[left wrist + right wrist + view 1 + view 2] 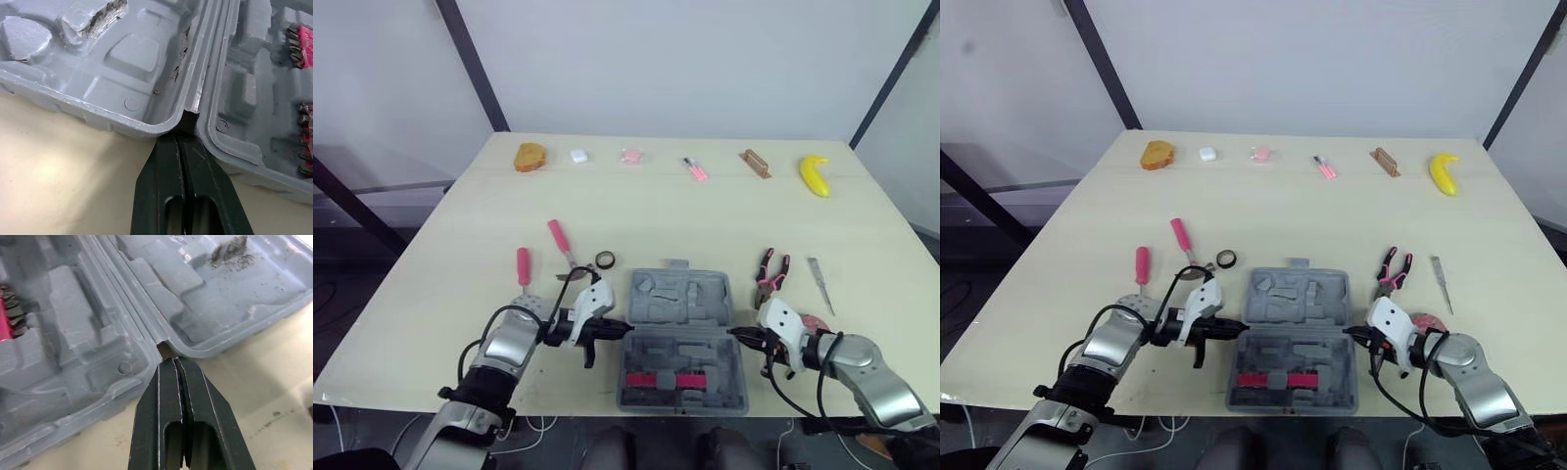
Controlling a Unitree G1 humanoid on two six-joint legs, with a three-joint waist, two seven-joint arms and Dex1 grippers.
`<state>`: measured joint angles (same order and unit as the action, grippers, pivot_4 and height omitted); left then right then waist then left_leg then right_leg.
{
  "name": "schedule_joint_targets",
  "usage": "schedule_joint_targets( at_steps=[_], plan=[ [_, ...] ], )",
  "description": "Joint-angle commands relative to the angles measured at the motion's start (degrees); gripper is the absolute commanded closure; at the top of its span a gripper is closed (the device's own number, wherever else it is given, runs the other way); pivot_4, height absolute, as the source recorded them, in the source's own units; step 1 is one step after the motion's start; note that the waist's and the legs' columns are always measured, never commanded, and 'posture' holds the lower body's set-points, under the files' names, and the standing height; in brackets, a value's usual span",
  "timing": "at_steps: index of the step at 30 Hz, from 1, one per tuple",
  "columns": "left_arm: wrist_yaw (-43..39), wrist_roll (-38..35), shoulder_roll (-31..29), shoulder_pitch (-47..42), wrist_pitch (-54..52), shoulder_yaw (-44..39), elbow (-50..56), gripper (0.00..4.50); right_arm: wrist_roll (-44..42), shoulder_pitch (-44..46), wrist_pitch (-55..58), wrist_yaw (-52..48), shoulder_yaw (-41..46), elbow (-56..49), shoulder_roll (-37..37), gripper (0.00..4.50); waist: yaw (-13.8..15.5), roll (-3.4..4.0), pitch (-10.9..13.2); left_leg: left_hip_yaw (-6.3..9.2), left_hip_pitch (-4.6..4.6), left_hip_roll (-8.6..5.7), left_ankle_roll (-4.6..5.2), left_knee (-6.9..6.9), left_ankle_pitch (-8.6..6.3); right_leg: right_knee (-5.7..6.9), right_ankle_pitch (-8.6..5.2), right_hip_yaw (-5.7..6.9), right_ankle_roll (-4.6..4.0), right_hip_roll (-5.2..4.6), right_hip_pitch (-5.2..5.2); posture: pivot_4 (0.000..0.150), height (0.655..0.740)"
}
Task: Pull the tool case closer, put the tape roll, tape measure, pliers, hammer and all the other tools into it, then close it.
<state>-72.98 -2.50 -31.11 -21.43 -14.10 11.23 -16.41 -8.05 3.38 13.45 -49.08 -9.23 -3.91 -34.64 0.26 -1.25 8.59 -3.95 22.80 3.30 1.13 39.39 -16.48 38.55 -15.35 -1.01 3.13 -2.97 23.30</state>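
Note:
The grey tool case lies open flat at the table's front centre, with a row of pink-holdered bits in its near half. My left gripper is shut, its tips against the hinge notch on the case's left side. Shut too, my right gripper touches the hinge notch on the right side. A black tape roll and two pink-handled tools lie left of the case. Pliers, a thin metal tool and a red round thing lie right of it.
Along the far edge sit a bread piece, a white cube, a pink item, a pink pen, a brown block and a banana. The case's near edge is close to the table's front edge.

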Motion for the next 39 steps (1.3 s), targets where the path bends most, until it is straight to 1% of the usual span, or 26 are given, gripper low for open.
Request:
schedule_joint_targets(
  at_steps=[1,16,25,32,39],
  plan=[
    [-0.15,-0.66,0.07,-0.31,1.42,1.28,0.27,4.46,-0.34,0.54,-1.15,-0.03,1.37,-0.63,-0.26,4.49,0.12,0.00,0.00,0.00,0.00,0.00,0.00,0.00,0.00,0.00,0.00,0.00,0.00,0.00,0.00,0.150,0.7400],
    [-0.15,-0.59,-0.58,-0.02,2.76,1.84,-0.24,4.46,-0.62,0.23,-1.08,-0.57,1.27,-1.08,-0.34,4.49,0.39,0.00,0.00,0.00,0.00,0.00,0.00,0.00,0.00,0.00,0.00,0.00,0.00,0.00,0.00,0.150,0.7400],
    [0.18,-1.81,-1.65,2.13,0.44,1.73,3.62,4.46,-0.59,-0.07,-1.15,-0.76,1.36,-1.10,-0.59,4.49,0.39,0.00,0.00,0.00,0.00,0.00,0.00,0.00,0.00,0.00,0.00,-0.01,0.00,0.00,0.00,0.150,0.7400],
    [0.60,-1.64,-1.86,1.56,1.10,1.67,2.30,4.46,-0.70,0.09,-0.65,-1.13,0.77,-1.38,-0.41,4.49,0.39,0.00,0.00,0.00,0.00,0.00,0.00,0.00,0.00,0.00,0.00,0.00,0.00,0.00,0.00,0.150,0.7400],
    [0.13,-0.96,-2.79,1.58,2.56,2.32,1.32,4.46,-1.70,-1.73,1.41,-2.04,0.75,-3.48,-0.95,4.49,0.36,0.00,0.00,0.01,0.00,0.00,0.00,0.00,0.00,0.00,0.00,0.00,0.00,0.00,0.00,0.150,0.7400]
  ],
)
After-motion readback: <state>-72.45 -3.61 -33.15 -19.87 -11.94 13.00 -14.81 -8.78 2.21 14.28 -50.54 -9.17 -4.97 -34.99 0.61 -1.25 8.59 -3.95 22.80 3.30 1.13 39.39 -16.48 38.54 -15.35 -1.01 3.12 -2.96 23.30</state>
